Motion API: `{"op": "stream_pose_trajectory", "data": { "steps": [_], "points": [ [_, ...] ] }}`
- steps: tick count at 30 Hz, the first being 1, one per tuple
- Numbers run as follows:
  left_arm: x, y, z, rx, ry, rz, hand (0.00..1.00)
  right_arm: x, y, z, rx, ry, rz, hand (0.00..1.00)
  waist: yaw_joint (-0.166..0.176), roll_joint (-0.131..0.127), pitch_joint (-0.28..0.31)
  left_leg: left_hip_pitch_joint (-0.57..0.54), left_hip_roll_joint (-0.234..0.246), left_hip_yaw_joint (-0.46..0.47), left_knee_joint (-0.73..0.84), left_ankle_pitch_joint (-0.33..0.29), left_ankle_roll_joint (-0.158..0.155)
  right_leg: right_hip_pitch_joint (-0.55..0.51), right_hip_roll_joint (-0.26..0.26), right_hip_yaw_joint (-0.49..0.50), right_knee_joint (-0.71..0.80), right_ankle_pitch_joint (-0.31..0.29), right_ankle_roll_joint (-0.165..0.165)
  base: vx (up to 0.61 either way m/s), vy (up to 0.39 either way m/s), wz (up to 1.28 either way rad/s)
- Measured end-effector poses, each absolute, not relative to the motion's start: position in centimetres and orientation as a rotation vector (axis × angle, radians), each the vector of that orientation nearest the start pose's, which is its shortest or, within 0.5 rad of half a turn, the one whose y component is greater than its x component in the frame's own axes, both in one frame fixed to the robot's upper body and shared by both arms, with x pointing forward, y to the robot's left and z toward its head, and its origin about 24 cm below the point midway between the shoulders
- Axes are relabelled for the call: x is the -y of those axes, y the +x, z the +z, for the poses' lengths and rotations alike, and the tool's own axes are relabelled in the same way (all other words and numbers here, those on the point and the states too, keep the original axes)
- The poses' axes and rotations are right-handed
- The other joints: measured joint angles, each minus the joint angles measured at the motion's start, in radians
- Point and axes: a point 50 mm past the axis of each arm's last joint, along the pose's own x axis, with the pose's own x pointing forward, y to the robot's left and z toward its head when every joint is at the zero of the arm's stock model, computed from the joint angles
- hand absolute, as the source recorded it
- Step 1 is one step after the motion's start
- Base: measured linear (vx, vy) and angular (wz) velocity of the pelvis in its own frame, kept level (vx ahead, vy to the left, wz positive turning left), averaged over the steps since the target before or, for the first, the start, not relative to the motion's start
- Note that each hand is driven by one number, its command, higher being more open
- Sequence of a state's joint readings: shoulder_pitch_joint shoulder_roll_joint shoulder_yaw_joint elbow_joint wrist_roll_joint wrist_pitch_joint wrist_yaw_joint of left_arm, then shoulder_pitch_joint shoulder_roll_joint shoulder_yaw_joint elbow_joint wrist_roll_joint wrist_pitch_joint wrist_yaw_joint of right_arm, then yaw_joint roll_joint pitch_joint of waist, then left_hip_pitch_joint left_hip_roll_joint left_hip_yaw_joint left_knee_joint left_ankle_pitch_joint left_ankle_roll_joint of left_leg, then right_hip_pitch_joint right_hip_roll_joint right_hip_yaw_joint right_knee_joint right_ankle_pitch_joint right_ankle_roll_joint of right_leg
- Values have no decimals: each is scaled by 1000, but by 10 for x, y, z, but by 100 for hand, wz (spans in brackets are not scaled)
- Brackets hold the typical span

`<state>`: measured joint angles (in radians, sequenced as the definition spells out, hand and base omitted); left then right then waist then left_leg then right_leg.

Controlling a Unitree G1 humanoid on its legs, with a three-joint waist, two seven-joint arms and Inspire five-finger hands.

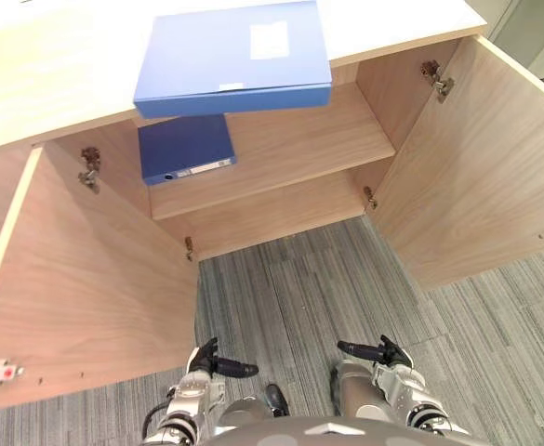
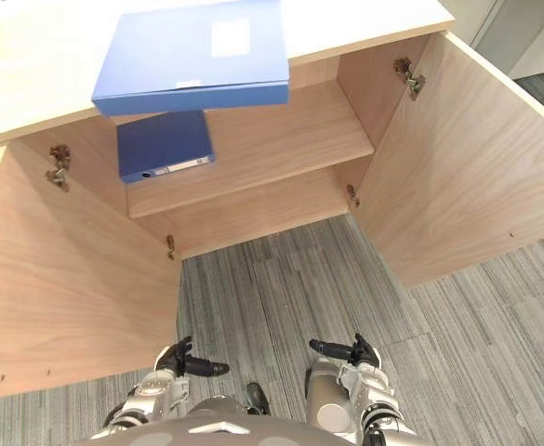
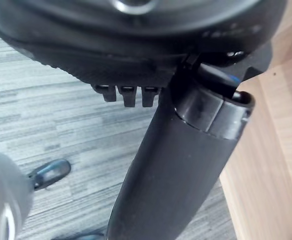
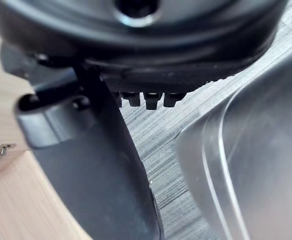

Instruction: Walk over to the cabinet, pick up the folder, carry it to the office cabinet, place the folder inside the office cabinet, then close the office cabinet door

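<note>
A blue folder [image 1: 230, 56] lies flat on the cabinet's pale top [image 1: 48, 84], its near edge jutting out over the open front. A second, darker blue folder [image 1: 186, 147] lies on the shelf [image 1: 299, 149] inside, at the left end. Both hands hang low and hold nothing, well short of the cabinet. My left hand [image 1: 206, 360] has its thumb [image 3: 175, 165] pointing inward and its fingers relaxed. My right hand [image 1: 383, 353] mirrors it, thumb [image 4: 96, 165] inward and fingers relaxed.
Both cabinet doors stand wide open: the left door [image 1: 86, 297] swings out towards me on the left, the right door [image 1: 476, 167] on the right. Grey striped carpet [image 1: 290, 288] lies between them. The lower compartment under the shelf holds nothing.
</note>
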<state>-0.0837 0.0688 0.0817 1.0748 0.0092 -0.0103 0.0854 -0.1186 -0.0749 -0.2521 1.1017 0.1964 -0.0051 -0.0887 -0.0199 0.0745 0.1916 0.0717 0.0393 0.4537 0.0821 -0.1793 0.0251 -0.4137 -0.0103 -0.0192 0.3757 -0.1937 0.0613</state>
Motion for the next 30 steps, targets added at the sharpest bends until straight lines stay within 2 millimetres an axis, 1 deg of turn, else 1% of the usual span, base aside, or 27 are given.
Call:
{"op": "stream_pose_trajectory", "data": {
  "steps": [1, 2, 3, 4, 5, 6, 7, 8, 9, 10, 11, 12, 13, 15, 16, 17, 18, 19, 20, 22, 23, 26, 30],
  "points": [
    [-186, 155, -146, -979, 77, 161, 100, 208, 152, -145, -972, 203, -416, 100, -19, -19, 3, 41, -21, -27, -15, -7, -27, 22, -3, 13, -80, 204, -15, 460, -181, 46],
    [-178, 153, -147, -987, 55, 148, 100, 213, 148, -146, -980, 194, -430, 100, -25, 10, -4, 60, 5, -53, -29, -11, -50, 32, 23, 4, -66, 191, -74, 469, -174, 29],
    [-177, 153, -148, -987, 51, 146, 100, 213, 150, -145, -972, 193, -432, 100, -19, 10, -4, 62, 8, -54, -28, 0, -65, 25, 27, 9, -46, 173, -81, 357, -145, -12],
    [-175, 153, -148, -990, 46, 143, 100, 216, 151, -144, -963, 194, -443, 100, -16, 4, -1, 75, 8, -55, -30, 25, -99, 15, 29, 14, -2, 134, -97, 381, -225, 1],
    [-169, 153, -149, -993, 32, 134, 100, 220, 142, -147, -978, 215, -478, 100, -18, 4, -1, 79, 23, -64, 20, 38, -119, 42, 24, -3, 21, 91, -112, 312, -196, 18],
    [-168, 153, -149, -991, 28, 133, 100, 220, 139, -148, -984, 221, -486, 100, -19, 2, 0, 69, 30, -68, 53, 35, -124, 54, 21, -10, 19, 84, -113, 303, -211, 63],
    [-165, 154, -148, -984, 6, 140, 100, 218, 129, -152, -1008, 246, -511, 100, -20, -14, 9, 3, 68, -98, 246, 20, -144, 114, 3, -35, 1, 65, -117, 227, -198, 69],
    [-162, 152, -149, -986, -23, 157, 100, 219, 119, -155, -1036, 242, -518, 100, -12, -19, 9, -79, 125, -110, 483, -2, -165, 173, 2, -56, -29, 58, -115, 276, -233, 66],
    [-161, 150, -149, -989, -33, 163, 100, 219, 117, -155, -1039, 243, -521, 100, -8, -21, 8, -109, 148, -106, 565, -13, -163, 196, 1, -68, -40, 54, -118, 234, -195, 36],
    [-157, 148, -150, -994, -45, 162, 100, 220, 118, -155, -1036, 241, -524, 100, -8, -25, 5, -156, 165, -98, 609, -26, -145, 233, -4, -79, -64, 52, -120, 176, -113, 16],
    [-156, 150, -149, -983, -48, 159, 100, 222, 119, -154, -1028, 236, -526, 100, -6, -26, 2, -176, 162, -91, 574, -34, -136, 252, -9, -80, -81, 51, -121, 147, -76, 8],
    [-155, 152, -148, -980, -48, 157, 100, 224, 122, -152, -1016, 233, -526, 100, -2, -29, 0, -184, 151, -85, 505, -33, -133, 262, -16, -78, -87, 48, -123, 101, -3, -2],
    [-155, 153, -148, -976, -47, 154, 100, 225, 125, -151, -1002, 230, -526, 100, -1, -31, -8, -191, 127, -87, 398, -29, -127, 262, -28, -70, -84, 39, -119, 90, 47, -6],
    [-153, 154, -148, -978, -37, 137, 100, 229, 127, -149, -990, 222, -530, 100, -3, -31, -8, -184, 84, -107, 240, -18, -121, 278, -49, -64, -86, 31, -106, 110, 86, 0],
    [-151, 152, -149, -985, -31, 126, 100, 231, 124, -149, -998, 217, -535, 100, -3, -29, -10, -171, 61, -116, 160, 2, -129, 289, -58, -64, -89, 25, -97, 115, 113, 2],
    [-149, 148, -151, -999, -27, 114, 100, 234, 119, -151, -1015, 209, -544, 100, -2, -19, -16, -153, 47, -117, 67, 71, -136, 303, -57, -63, -92, 17, -83, 133, 145, -7],
    [-149, 141, -153, -1022, -30, 111, 100, 237, 113, -152, -1034, 203, -551, 100, -2, 8, -33, -141, 49, -123, 16, 181, -133, 311, -39, -59, -93, 9, -70, 186, 204, -16],
    [-150, 137, -155, -1037, -31, 112, 100, 238, 111, -153, -1043, 202, -556, 100, -2, 16, -42, -127, 50, -119, -1, 166, -98, 316, -33, -54, -94, 6, -64, 175, 186, -18],
    [-155, 129, -158, -1058, -23, 123, 100, 235, 107, -155, -1054, 206, -555, 100, -3, 6, -53, -98, 33, -113, -38, 172, -94, 331, -45, -46, -107, 4, -51, 156, 181, -12],
    [-164, 126, -158, -1066, -3, 137, 100, 225, 102, -159, -1081, 230, -545, 100, -1, -12, -65, -74, 17, -108, -73, 177, -87, 355, -55, -43, -141, 12, -37, 111, 176, -4],
    [-170, 123, -159, -1071, 10, 147, 100, 218, 99, -161, -1096, 246, -537, 100, 0, -25, -73, -64, 7, -108, -86, 178, -84, 369, -61, -42, -163, 18, -28, 78, 148, -1],
    [-176, 117, -160, -1086, 22, 158, 100, 214, 95, -163, -1107, 254, -535, 100, 2, -36, -82, -36, -11, -109, -109, 179, -83, 410, -68, -43, -209, 30, -12, 66, 98, 2],
    [-179, 113, -161, -1093, 27, 164, 100, 211, 96, -163, -1105, 259, -530, 100, 9, -36, -84, -6, -14, -118, -143, 185, -75, 444, -64, -56, -239, 39, -12, 23, 36, 8]
  ]
}}
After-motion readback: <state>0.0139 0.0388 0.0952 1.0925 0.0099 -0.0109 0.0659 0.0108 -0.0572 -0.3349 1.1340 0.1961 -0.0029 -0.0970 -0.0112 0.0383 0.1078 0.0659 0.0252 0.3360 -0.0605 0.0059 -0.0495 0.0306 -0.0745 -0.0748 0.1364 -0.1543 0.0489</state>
